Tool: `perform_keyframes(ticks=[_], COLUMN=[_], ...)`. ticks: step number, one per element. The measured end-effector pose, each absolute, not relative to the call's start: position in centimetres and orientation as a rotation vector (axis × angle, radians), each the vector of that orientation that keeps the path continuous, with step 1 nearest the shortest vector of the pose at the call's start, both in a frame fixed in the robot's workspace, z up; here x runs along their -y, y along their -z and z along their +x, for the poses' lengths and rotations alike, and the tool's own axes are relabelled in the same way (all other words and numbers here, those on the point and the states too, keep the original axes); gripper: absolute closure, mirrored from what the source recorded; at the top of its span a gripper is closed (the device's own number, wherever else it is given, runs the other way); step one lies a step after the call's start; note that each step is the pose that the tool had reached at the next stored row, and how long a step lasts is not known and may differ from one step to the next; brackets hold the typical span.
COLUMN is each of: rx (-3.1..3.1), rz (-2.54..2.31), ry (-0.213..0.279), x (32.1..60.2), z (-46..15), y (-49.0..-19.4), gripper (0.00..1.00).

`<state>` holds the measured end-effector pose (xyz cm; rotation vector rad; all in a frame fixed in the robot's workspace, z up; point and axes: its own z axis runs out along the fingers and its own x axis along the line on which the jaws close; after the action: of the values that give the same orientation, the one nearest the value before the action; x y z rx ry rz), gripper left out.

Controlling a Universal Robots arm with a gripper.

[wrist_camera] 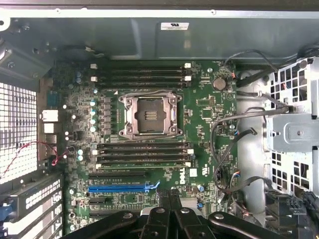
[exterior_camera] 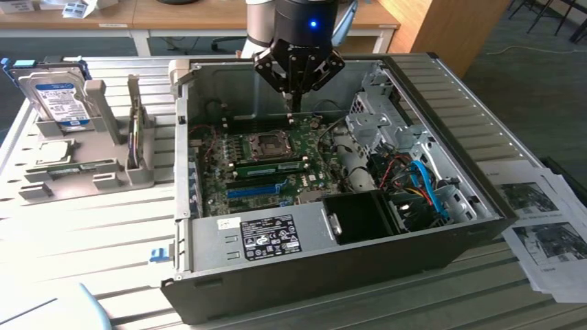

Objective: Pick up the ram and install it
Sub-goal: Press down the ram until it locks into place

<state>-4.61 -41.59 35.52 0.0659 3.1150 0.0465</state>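
Even, diffuse daylight is noted. Shadow is cast inside the computer case (exterior_camera: 440, 227) toward 6 o'clock. Mild glare is recorded on papers (exterior_camera: 546, 227) at 4 o'clock.

PC case (exterior_camera: 275, 237) was matt grey sheet metal w/ black outer panels. Inside it, motherboard (wrist_camera: 204, 107) was matt green PCB; its blue slot (wrist_camera: 122, 188) looked glossy plastic. Beside case, hard drive (exterior_camera: 55, 96) showed shiny metal w/ paper label. Gripper (exterior_camera: 295, 93) was matt black.

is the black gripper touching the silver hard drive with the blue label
Apart. The exterior view shows the gripper above the open black computer case, while the hard drive stands in a grey holder at that view's left.
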Motion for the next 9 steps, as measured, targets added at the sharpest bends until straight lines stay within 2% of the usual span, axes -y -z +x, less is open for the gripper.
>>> perform_keyframes(ticks=[9], rx=[-3.132], rz=[0.067], ry=[-0.046], x=[41.59], z=[-4.61], y=[-35.30], gripper=[0.91])
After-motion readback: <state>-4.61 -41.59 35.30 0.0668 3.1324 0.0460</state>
